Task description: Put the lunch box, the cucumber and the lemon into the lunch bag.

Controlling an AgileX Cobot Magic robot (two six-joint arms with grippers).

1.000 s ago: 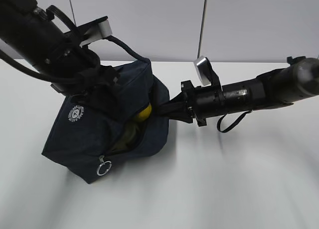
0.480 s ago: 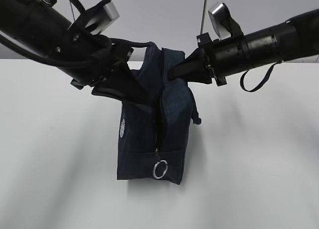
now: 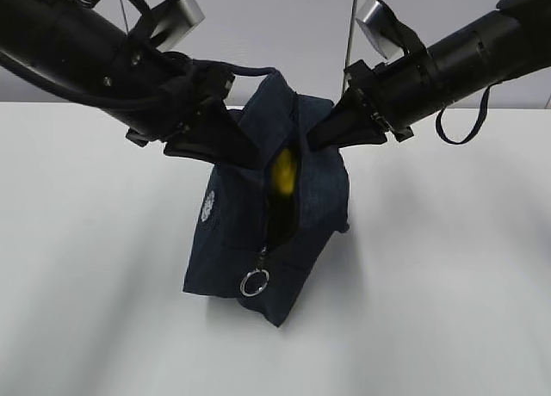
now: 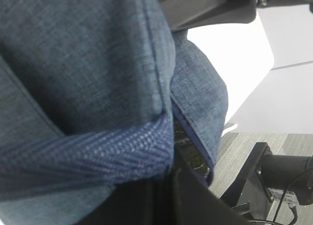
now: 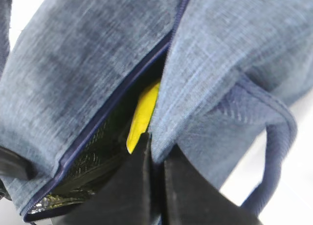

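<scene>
I count one lunch bag (image 3: 258, 232) pinched at its top by both grippers, left gripper (image 3: 225, 140) at 10 o'clock, right gripper (image 3: 331, 129) at 2. One lemon (image 3: 283, 172) shows through the gap. Half a second ago the zipper slit looked closed; now it gapes and the bag tilts.

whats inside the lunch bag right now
Through the open zipper slit of the lunch bag a yellow patch, apparently the lemon, shows against a dark shiny lining. The fabric covers the rest of the inside, so the cucumber and lunch box cannot be seen.
</scene>
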